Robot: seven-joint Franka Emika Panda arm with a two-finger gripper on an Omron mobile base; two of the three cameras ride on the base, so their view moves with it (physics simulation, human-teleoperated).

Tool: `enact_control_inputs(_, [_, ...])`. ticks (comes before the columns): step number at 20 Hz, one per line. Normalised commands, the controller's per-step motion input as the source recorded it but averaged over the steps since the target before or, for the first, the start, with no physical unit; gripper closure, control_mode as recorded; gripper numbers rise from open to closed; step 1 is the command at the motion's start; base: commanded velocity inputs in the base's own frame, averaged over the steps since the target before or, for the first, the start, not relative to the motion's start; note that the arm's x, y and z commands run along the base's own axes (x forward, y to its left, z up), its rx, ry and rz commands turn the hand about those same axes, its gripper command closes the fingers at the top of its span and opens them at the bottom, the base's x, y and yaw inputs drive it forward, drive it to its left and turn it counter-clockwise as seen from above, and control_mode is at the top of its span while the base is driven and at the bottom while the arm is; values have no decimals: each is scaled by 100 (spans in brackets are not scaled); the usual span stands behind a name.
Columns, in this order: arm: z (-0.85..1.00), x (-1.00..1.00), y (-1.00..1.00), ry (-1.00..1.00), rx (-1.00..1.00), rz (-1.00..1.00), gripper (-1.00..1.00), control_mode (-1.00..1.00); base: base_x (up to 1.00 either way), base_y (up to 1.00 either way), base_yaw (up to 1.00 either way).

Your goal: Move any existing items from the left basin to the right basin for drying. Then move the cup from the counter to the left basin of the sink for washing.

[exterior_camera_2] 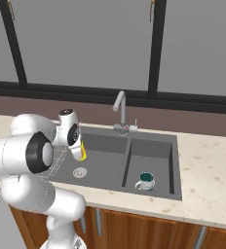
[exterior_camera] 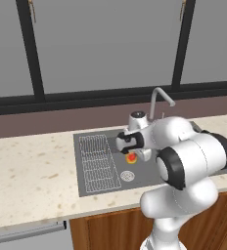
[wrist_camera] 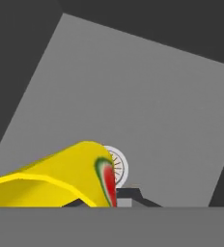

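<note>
1. One sink (exterior_camera_2: pixel 176 146) is seen, dark grey and set into one beige speckled table (exterior_camera: pixel 32 171).
2. Two basins are counted in it: the wider left basin (exterior_camera_2: pixel 103 163), with one round silver strainer (exterior_camera_2: pixel 79 171) in its floor, and the narrower right basin (exterior_camera_2: pixel 159 158) beside it.
3. One ribbed drainboard (exterior_camera: pixel 98 161) is seen at the left end of the sink, next to the wider basin.
4. One curved silver faucet (exterior_camera_2: pixel 120 112) stands behind the divider between the two basins.
5. One cup (wrist_camera: pixel 56 176), yellow with a red-orange patch, is held over the left basin, above and close to the strainer; in the hand view it lies tilted, with its rim toward the lower left.
6. One hand (exterior_camera: pixel 133 155) is seen, pressed together on the cup; in the left base view the cup shows as a small yellow and red spot just under the wrist.
7. One fingertip (wrist_camera: pixel 128 195) is made out in the hand view, just beside the cup's patterned end; the other cannot be told apart from the cup.
8. One teal mug (exterior_camera_2: pixel 145 181) with a white outside stands upright on the floor of the right basin, toward its near end.
9. One white arm (exterior_camera_2: pixel 32 160) reaches over the drainboard and the left basin.
</note>
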Motion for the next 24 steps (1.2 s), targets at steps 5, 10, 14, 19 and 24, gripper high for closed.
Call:
enact_control_inputs(5, [-21,1,-23,1,6,0,100,-100,0,0,0])
enact_control_inputs(10, [-19,9,-9,6,1,0,100,-100,0,0,0])
enact_control_inputs(14, [-21,16,0,9,0,0,100,-100,0,0,0])
enact_control_inputs(19, [-18,16,-1,7,0,0,100,-100,0,0,0])
enact_control_inputs(24, [-18,10,-4,3,1,0,100,-100,0,0,0])
